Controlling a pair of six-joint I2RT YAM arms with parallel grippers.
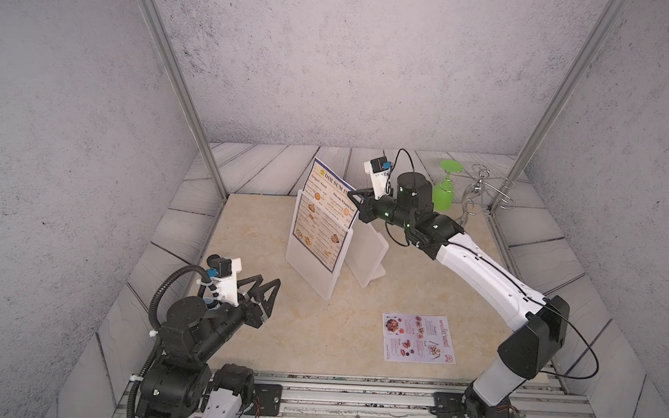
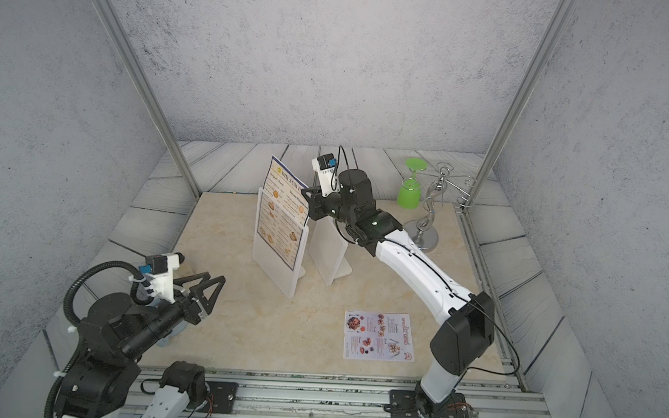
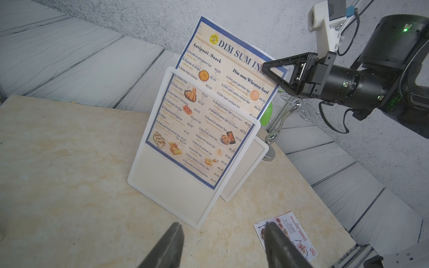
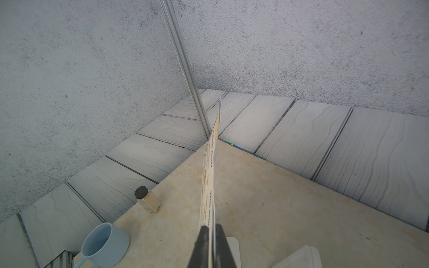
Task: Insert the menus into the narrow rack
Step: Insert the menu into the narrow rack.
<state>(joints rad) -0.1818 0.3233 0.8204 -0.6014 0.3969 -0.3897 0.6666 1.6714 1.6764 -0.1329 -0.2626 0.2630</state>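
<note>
We log the thin DIM SUM INN menu (image 1: pixel 328 186) upright, title uppermost, in the frosted rack (image 1: pixel 308 273). The right gripper (image 1: pixel 352 195) pinches its top corner; the left gripper (image 1: pixel 269 280) gapes empty.

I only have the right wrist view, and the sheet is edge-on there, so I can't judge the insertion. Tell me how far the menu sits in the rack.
Observer: The DIM SUM INN menu is partway into the front rack. Its lower edge stops well above the rack's bottom, and its top sticks out.
Operator: Say where the right hand grips it.
Observer: The right hand is shut on the menu's side edge near the top corner, above the rack's rim, on the side nearest the right arm.
Operator: Locate the other menu.
Observer: The SPECIAL MENU lies flat on the table, in front of the racks and beside the right arm.
</note>
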